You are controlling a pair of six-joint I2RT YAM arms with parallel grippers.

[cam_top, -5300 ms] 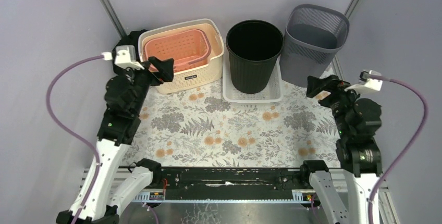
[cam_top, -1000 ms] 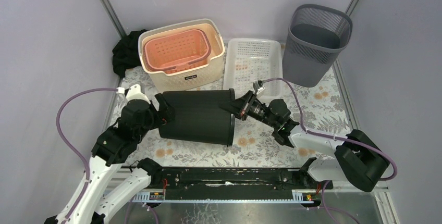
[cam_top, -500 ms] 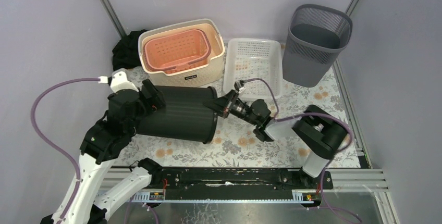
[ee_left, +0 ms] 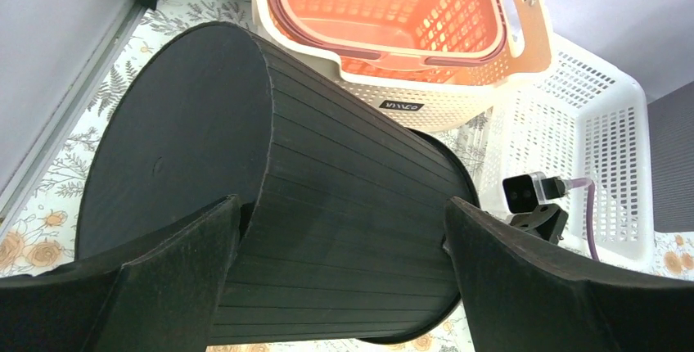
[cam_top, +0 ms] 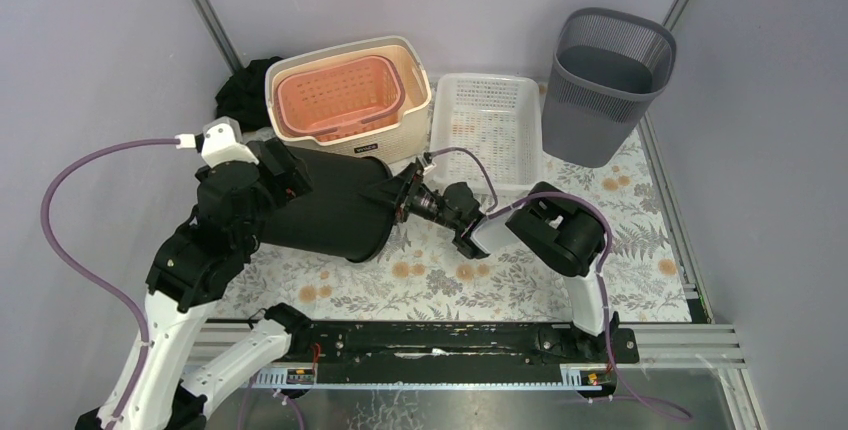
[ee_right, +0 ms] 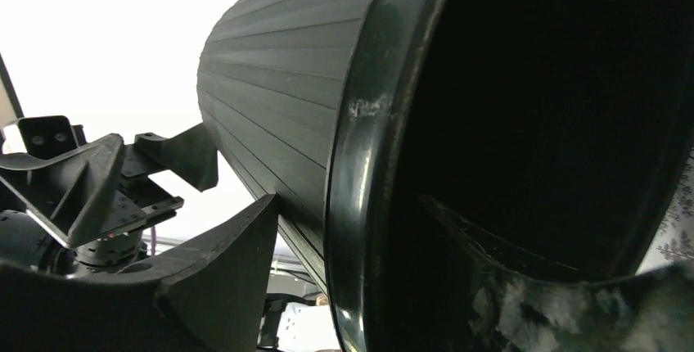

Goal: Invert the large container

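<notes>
The large black ribbed bin (cam_top: 330,212) lies tilted on its side on the floral mat, base toward the left, open mouth toward the right. My left gripper (cam_top: 290,178) is at the base end, jaws spread wide, fingers (ee_left: 180,270) lying against the ribbed wall (ee_left: 344,221) without enclosing it. My right gripper (cam_top: 395,193) is partly open over the bin's rim (ee_right: 352,147), one finger (ee_right: 221,278) outside the wall and the other inside the dark mouth.
A cream basket (cam_top: 402,125) holding an orange basket (cam_top: 340,95) stands just behind the bin. A white mesh tray (cam_top: 487,125) is at back centre, a grey mesh bin (cam_top: 608,80) at back right, a black cloth (cam_top: 240,100) at back left.
The bin, once upright in the white tray, now lies on its side. Over the last second it moved left and tilted, base rising, with both grippers following it.
</notes>
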